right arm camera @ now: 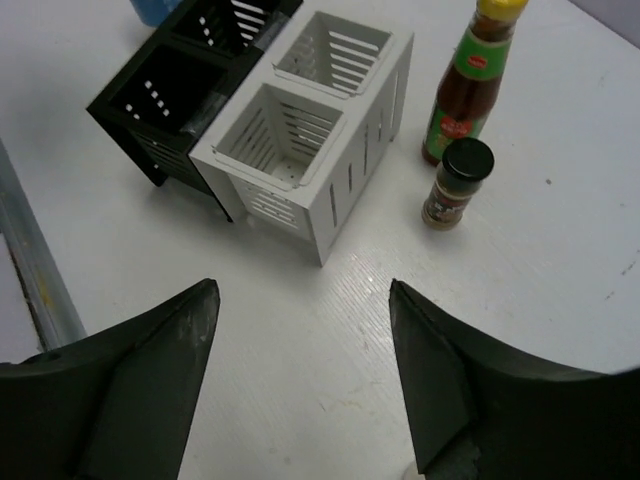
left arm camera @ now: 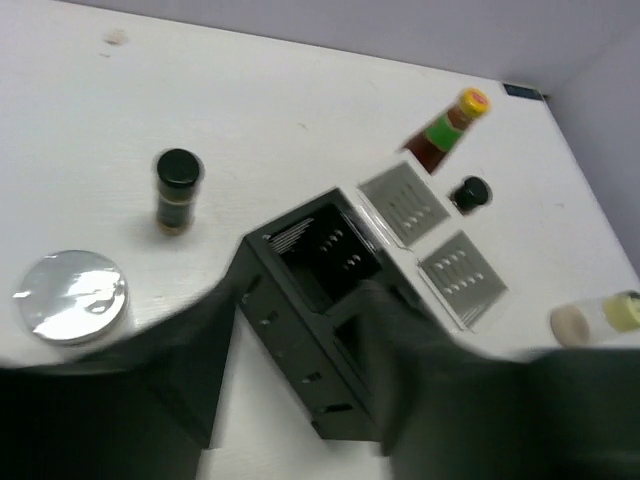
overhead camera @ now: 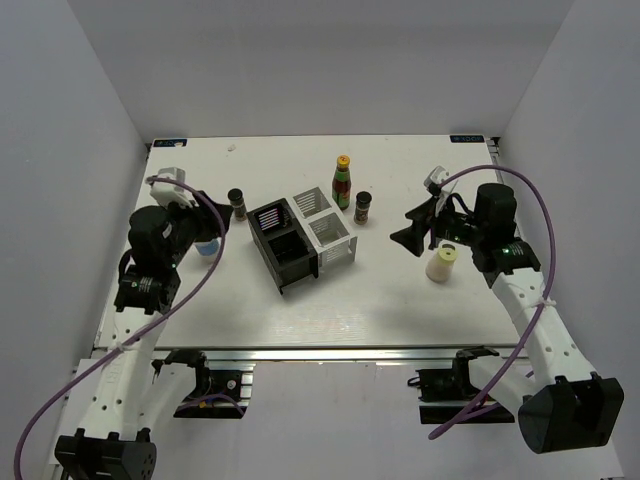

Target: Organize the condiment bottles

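No wording is reading clearly anywhere: print on the sauce bottle's label (right arm camera: 468, 78) and the black rack's sticker (left arm camera: 293, 234) is showing too small.

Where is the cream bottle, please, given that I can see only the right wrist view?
Observer: The cream bottle stands upright on the table, just on the near side of the open right gripper, and it is not held.
Operator: Is there another spice jar besides the one by the sauce bottle?
Observer: Yes, a black-lidded spice jar stands upright to the left of the rack, apart from it.
Operator: And where is the silver-lidded jar?
Observer: The silver-lidded jar sits on the left side of the table, nearer the arm bases than that spice jar.
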You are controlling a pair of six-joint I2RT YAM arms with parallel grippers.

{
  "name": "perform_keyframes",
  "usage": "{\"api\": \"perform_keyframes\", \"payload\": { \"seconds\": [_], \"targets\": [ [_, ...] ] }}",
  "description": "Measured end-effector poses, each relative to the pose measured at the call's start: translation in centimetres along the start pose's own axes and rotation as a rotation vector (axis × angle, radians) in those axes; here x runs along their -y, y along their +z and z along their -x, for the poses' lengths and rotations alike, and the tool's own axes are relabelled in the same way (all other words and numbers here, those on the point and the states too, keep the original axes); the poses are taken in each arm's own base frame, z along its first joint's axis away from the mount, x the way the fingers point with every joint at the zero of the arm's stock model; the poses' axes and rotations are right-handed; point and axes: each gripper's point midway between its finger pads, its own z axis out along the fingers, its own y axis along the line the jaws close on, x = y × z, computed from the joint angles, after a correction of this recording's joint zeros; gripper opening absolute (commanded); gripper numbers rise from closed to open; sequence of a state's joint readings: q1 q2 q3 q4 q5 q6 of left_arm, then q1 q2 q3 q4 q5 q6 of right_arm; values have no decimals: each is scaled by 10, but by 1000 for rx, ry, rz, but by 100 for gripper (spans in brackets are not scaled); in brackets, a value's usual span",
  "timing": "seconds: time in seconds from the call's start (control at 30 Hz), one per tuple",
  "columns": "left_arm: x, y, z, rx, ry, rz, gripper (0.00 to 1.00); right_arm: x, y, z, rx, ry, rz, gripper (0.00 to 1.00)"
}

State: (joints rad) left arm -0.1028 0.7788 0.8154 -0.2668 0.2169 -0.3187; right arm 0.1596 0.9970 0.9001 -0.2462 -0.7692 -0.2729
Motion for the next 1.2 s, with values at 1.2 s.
{"api": "perform_keyframes", "payload": {
  "seconds": [1.2],
  "targets": [
    [-150, 48, -91, -420, 88, 708, 95, 1, 7, -26, -63, 88, -82, 89]
  ]
}}
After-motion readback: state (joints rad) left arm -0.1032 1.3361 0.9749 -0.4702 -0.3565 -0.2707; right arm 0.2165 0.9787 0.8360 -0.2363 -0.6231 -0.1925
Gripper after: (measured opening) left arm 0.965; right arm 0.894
